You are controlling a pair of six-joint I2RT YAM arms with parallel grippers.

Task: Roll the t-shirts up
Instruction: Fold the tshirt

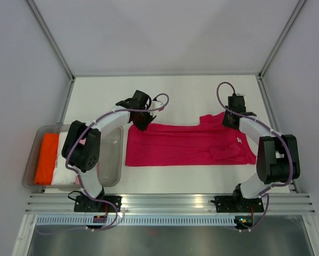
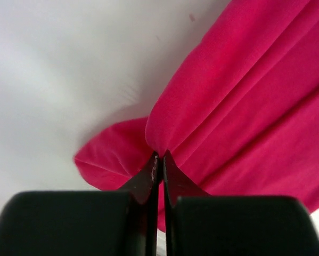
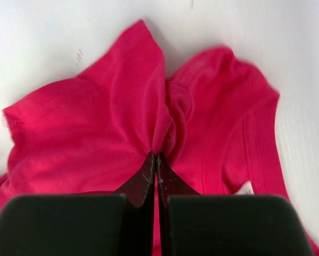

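The magenta t-shirt [image 1: 188,145] lies flat at centre, a long wrinkled band running 9 to 3 o'clock. Its far corners, at 10 and 2 o'clock, are puckered.

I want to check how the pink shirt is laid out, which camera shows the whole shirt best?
The top external view: the whole pink t-shirt shows end to end. The wrist views show only bunched folds, pinched by the left gripper and the right gripper.

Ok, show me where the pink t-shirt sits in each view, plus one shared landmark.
Top external: pink t-shirt laid out at centre.
Left wrist: fills the right side, pinched in the left claw.
Right wrist: bunched at centre, pinched in the right claw.
Shared landmark: white table.
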